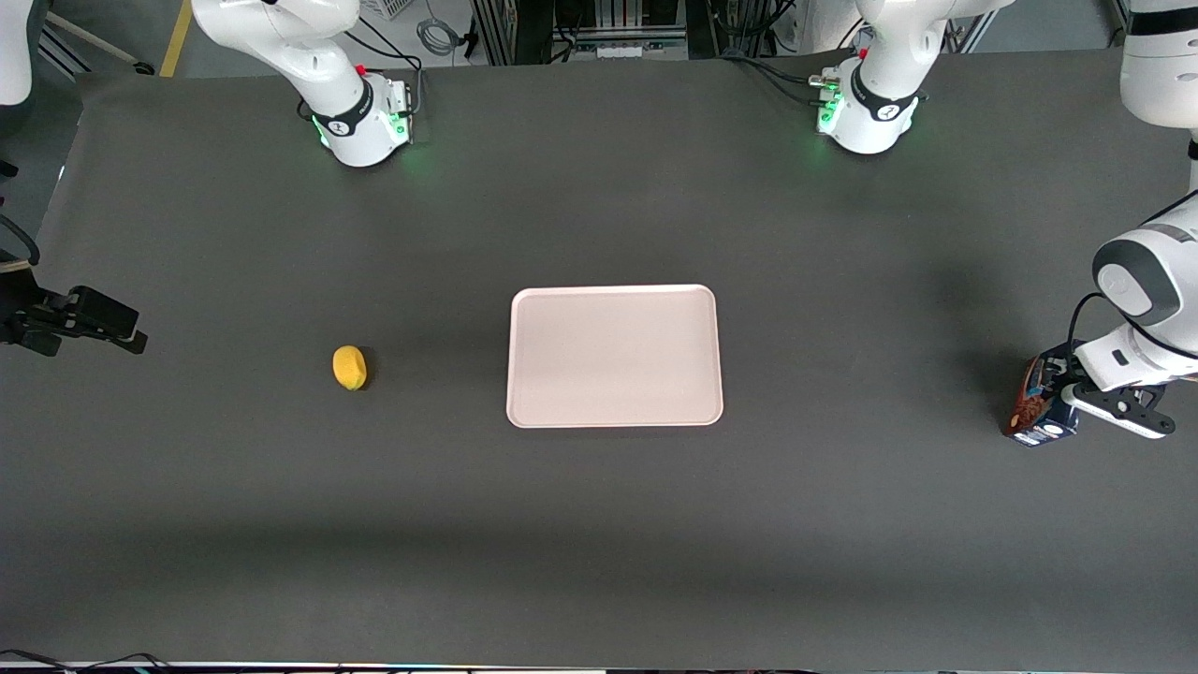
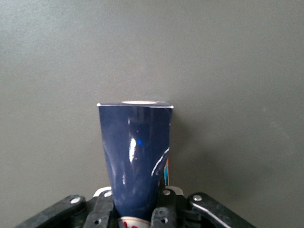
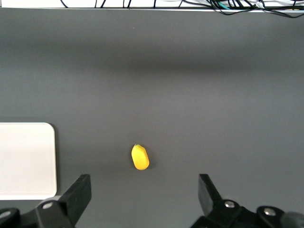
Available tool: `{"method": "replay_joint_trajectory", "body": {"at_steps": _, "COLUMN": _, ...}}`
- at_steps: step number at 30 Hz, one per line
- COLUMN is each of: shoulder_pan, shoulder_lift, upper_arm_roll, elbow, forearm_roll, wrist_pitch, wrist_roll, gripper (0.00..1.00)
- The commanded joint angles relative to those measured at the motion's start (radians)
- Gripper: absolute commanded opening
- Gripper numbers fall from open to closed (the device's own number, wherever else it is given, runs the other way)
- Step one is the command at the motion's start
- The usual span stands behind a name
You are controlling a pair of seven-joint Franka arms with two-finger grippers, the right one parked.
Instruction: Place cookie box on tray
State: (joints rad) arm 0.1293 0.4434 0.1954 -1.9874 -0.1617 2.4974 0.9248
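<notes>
While the pincer (image 2: 135,216) clamps the cookie box (image 2: 136,156) at one end, light glossy carton likely dents; tray (image 1: 615,356) well apart.

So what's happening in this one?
The left arm's gripper is at the working arm's end of the table, closed around the cookie box, as the wrist view shows the box between its fingers. The tray sits mid-table with nothing on it, so the box is not placed yet. A small yellow object lies toward the parked arm's end.
</notes>
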Motion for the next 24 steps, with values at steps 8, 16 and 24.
{"method": "replay_joint_trajectory", "body": {"at_steps": 8, "shoulder_pan": -0.002, "shoulder_lift": -0.081, "upper_arm_roll": -0.054, "elbow": 0.019, "forearm_roll": -0.015, "wrist_pitch": -0.123, "wrist_roll": -0.102, "gripper": 0.12}}
{"method": "replay_joint_trajectory", "body": {"at_steps": 16, "shoulder_pan": -0.01, "shoulder_lift": -0.17, "upper_arm_roll": -0.135, "elbow": 0.084, "forearm_roll": 0.001, "wrist_pitch": -0.339, "wrist_roll": -0.329, "gripper": 0.12}}
{"method": "replay_joint_trajectory", "body": {"at_steps": 24, "shoulder_pan": -0.049, "shoulder_lift": -0.262, "upper_arm_roll": -0.232, "elbow": 0.107, "forearm_roll": 0.042, "wrist_pitch": -0.428, "wrist_roll": -0.581, "gripper": 0.12}}
